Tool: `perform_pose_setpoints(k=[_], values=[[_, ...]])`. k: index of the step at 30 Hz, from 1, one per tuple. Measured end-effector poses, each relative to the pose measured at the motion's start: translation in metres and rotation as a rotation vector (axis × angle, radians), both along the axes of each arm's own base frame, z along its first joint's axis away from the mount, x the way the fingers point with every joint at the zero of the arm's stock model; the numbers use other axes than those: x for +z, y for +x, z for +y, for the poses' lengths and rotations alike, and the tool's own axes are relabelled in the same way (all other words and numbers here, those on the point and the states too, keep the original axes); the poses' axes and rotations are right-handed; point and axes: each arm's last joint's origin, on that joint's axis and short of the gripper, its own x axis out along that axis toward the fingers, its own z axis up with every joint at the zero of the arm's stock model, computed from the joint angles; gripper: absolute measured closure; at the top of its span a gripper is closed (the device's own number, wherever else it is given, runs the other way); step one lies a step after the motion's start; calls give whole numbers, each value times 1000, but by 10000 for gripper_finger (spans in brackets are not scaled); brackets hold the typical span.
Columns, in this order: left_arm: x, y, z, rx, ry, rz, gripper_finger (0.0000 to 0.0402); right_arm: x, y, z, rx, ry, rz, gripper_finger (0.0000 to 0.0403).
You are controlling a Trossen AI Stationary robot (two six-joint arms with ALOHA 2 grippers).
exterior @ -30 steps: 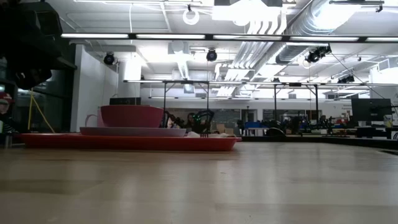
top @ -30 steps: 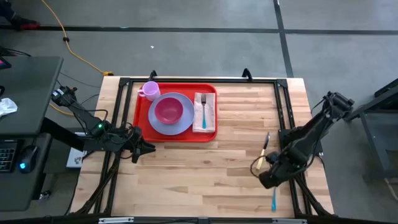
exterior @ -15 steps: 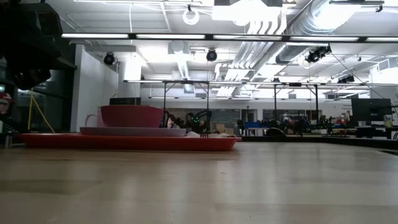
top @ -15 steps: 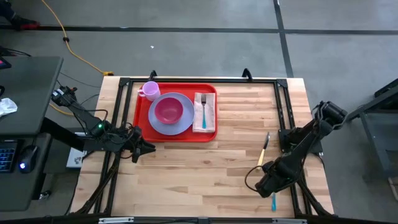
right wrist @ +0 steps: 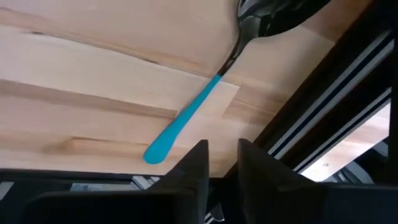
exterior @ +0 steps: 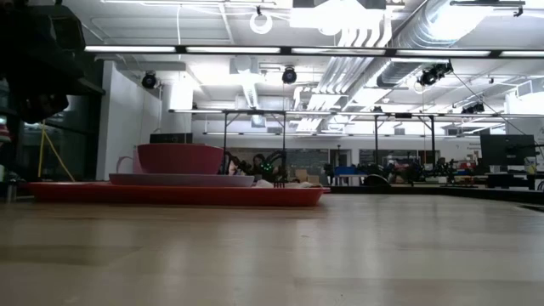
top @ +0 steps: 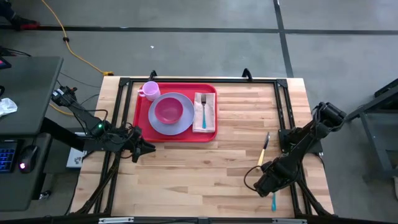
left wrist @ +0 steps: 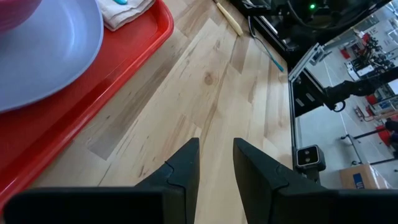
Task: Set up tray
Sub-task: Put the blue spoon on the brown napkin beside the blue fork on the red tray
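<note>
My right claw (top: pixel 260 185) sits low at the table's near right corner, its two dark fingers (right wrist: pixel 194 163) set close with only a thin gap, nothing between them. Just beyond their tips lies a teal-handled metal spoon (right wrist: pixel 189 113), flat on the wood and not touched; its bowl end looks half hidden under my arm, hard to be sure. A pale-handled knife (top: pixel 265 149) lies a little past that claw toward the table's middle. My left claw (top: pixel 140 149) waits at the left side, fingers (left wrist: pixel 182 167) partly open, empty, above bare planks. The surface is a light butcher-block wooden table (top: pixel 205 171); behind it is an open workshop with ceiling lights. The large flat red plastic tray (top: pixel 142 106) lies just ahead of my left claw and well apart from my right one, carrying a round lavender plate (top: pixel 181 125), magenta bowl (top: pixel 168 111), pink mug (top: pixel 150 90) and beige napkin (top: pixel 210 112) with a teal-handled fork (top: pixel 203 112).
</note>
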Motion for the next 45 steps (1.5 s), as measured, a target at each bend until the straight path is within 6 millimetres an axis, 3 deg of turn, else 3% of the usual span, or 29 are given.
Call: perform_pose_setpoints(k=[10, 22, 45], values=[[0, 0, 0, 3, -7, 0, 273, -17, -9, -10, -25, -54, 43, 279], [0, 0, 0, 13, -31, 2, 273, -39, -7, -22, -70, -36, -8, 276], [0, 0, 0, 16, -34, 3, 273, -39, -2, -19, -79, -3, -67, 277]])
